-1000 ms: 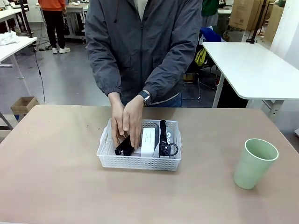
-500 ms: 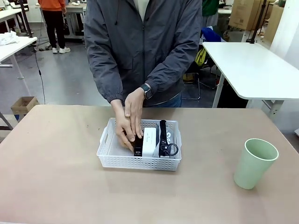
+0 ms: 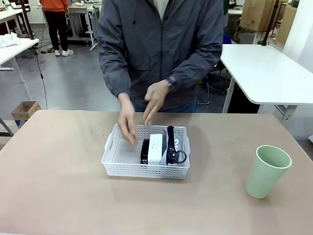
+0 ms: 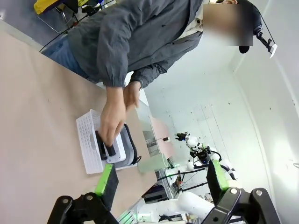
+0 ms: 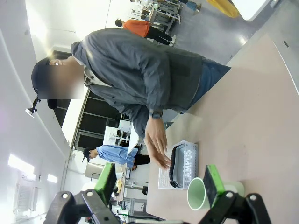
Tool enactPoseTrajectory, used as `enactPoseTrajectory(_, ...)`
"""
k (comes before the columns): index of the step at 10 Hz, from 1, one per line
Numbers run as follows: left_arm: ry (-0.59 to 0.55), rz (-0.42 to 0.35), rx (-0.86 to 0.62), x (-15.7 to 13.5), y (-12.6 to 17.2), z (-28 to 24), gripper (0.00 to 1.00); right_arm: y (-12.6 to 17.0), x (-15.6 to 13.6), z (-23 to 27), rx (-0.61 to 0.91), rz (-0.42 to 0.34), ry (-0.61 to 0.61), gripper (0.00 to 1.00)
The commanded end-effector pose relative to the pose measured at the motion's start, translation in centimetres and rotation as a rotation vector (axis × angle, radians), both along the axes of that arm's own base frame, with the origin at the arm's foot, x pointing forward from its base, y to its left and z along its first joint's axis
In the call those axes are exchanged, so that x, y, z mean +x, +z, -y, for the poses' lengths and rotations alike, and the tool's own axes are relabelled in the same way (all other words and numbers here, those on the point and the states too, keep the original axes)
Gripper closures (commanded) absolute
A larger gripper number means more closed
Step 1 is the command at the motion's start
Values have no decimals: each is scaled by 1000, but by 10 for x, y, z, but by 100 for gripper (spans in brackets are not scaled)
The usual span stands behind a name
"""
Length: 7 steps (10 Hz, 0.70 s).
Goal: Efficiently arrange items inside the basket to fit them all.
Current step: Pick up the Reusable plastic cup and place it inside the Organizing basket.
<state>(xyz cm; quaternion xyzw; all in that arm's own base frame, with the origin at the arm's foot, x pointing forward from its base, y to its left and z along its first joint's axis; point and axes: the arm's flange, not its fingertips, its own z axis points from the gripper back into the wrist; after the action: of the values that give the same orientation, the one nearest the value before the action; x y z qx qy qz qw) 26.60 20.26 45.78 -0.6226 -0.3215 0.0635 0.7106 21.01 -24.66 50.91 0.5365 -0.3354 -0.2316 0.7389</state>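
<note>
Both jaws stand wide open and empty. The left gripper (image 4: pixel 160 177) and right gripper (image 5: pixel 160 183) hang above the table (image 3: pixel 58 171), clear of the work, while a person's hand (image 3: pixel 128 125) hovers low over the basket (image 3: pixel 145 170). The stapler (image 3: pixel 145 151), box (image 3: pixel 155 148) and pouch (image 3: pixel 170 142) sit side by side in the basket's right half, leaving its left half bare. The cup (image 3: pixel 266 171) stands upright on the table outside the basket, well apart from it on the robot's right. The chief risk appears to be a clash: an arm reaching for the basket while the hand is above it could strike the hand. The cup looks tall and light, so a glancing finger could topple it, or a hard squeeze could deform it. Set down carelessly, it could catch the basket's rim or shove the packed items. In the right wrist view the cup sits low between that gripper's fingers and fairly near, with the basket beyond it. In the left wrist view the basket lies ahead and farther off, toward the left finger's side.
</note>
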Motion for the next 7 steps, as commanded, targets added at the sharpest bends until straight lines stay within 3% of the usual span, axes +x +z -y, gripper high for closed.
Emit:
enactPoseTrajectory(1, 7, 9, -28, 0, 4, 2, 0, 0, 2, 1, -1, 40, -1, 0)
enactPoseTrajectory(4, 7, 9, -28, 0, 4, 2, 0, 0, 2, 1, -1, 40, -1, 0)
enactPoseTrajectory(5, 7, 9, -28, 0, 4, 2, 0, 0, 0, 0, 0, 0, 0, 0)
enactPoseTrajectory(7, 7, 9, -28, 0, 4, 2, 0, -18, -1, -23, -161, -63, 195, 0)
